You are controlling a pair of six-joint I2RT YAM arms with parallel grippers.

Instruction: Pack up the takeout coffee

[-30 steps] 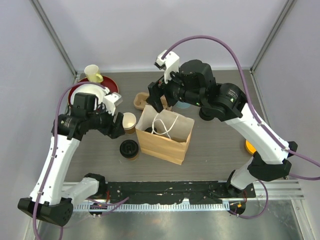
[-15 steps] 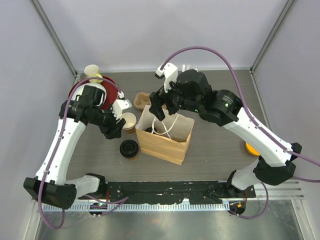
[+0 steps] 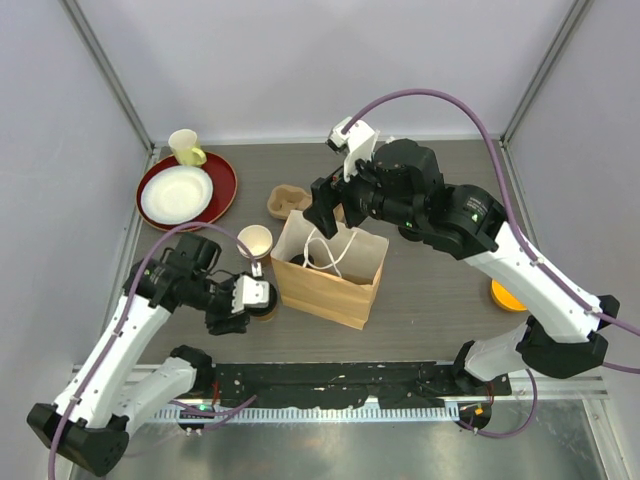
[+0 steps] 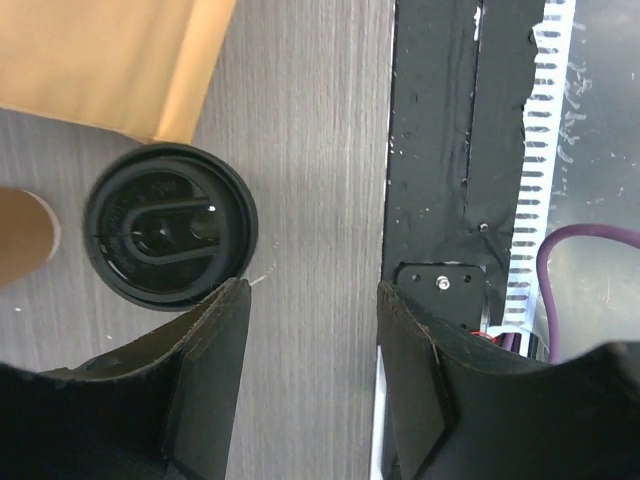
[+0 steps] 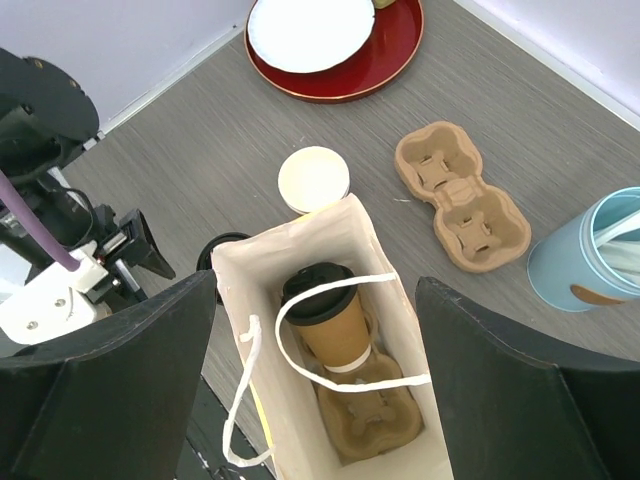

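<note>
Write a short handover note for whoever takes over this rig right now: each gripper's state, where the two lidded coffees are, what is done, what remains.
Left gripper: open, empty, low beside the second lidded cup, not yet around it.
Right gripper: open, empty, above the paper bag.
Done: the first lidded cup stands in the carrier inside the bag.
Left: the second lidded cup stands on the table next to the bag; grasp it and set it in the carrier's free slot.
</note>
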